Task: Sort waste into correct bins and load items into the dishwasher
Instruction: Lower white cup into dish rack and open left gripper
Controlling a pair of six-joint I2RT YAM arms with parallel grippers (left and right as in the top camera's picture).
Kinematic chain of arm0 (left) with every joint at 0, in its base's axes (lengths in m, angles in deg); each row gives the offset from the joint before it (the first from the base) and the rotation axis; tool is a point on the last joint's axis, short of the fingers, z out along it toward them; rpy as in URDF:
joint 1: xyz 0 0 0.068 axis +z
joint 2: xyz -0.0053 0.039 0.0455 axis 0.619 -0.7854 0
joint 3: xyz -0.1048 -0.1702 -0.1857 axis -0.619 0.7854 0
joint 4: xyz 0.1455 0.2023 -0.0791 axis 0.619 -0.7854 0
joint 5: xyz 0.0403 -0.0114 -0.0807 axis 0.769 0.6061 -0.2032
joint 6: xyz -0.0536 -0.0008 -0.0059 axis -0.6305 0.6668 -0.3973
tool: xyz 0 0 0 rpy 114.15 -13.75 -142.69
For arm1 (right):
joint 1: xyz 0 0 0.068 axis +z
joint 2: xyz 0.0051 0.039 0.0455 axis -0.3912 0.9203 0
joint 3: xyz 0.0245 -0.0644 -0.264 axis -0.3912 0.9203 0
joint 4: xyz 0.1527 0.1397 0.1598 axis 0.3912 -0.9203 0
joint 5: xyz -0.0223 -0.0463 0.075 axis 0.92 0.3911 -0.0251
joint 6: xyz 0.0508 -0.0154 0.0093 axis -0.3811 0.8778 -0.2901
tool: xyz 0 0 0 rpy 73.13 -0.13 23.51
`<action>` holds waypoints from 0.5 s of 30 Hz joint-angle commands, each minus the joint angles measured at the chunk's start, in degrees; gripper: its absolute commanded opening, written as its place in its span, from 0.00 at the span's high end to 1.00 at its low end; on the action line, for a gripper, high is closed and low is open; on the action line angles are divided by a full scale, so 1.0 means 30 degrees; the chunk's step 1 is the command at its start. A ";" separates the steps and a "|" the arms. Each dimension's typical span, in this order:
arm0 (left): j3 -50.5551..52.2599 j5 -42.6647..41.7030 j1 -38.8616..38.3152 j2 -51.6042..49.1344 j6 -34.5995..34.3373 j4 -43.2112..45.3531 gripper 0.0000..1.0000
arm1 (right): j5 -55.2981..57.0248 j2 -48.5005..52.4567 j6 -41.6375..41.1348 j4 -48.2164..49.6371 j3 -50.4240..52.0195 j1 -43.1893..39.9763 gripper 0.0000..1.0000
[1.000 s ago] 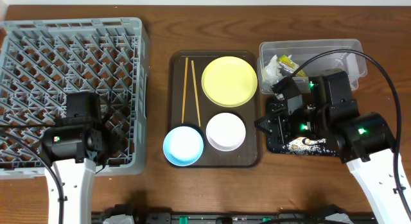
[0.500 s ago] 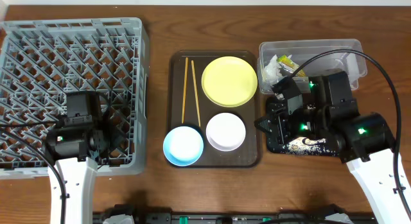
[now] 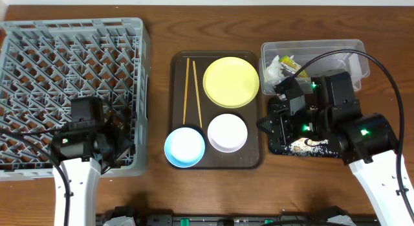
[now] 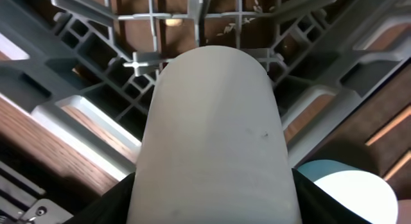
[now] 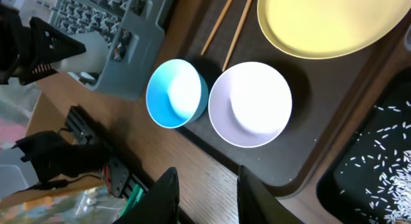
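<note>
Grey plastic rack: fills the far-L corner of the table and runs down most of the L edge. No dishes seen in it.

L gripper: over the rack's near-R corner. From above it's just a dark lump. Its own cam is blocked by a white cup held in the gripper, w/ only rack lattice and a slice of blue bowl showing past it. Fingers clamped on the cup.

Brown tray: table ctr, just R of the rack. On it:
- chopsticks, a pair, lying lengthwise along the tray's L edge, far half.
- plate, yellow, far-R corner, nothing on it.
- blue bowl, near-L corner, upright, right at the rim.
- white bowl, near edge, just R of the blue one, rims touching or all but. Upright, empty.

Clear tub: far-R part of the table. Wrapper and tissue lie side by side in its L end.

Black tray: directly on the near side of the tub, beside the brown tray's R edge. Crumbs are scattered along its near part. R arm hides most of the rest.

R gripper: above the black tray's L edge, pointing toward the brown tray. Wrist cam shows both fingers parted w/ bare table btwn them, nothing gripped.
</note>
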 commanded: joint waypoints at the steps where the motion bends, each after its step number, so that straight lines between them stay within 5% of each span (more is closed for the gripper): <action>1: 0.0044 -0.0328 0.0546 0.0007 -0.0153 0.0015 0.35 | 0.0073 -0.0233 0.0262 0.0007 -0.0233 0.0226 0.72; 10: -0.0860 -0.1654 0.1435 0.0015 0.1355 -0.0364 0.07 | 0.0066 -0.0233 0.0255 0.0007 -0.0233 0.0226 0.72; 15: -0.3439 -0.2951 0.1413 0.0029 0.3665 -0.1588 0.04 | 0.0066 -0.0233 0.0255 0.0007 -0.0233 0.0233 0.71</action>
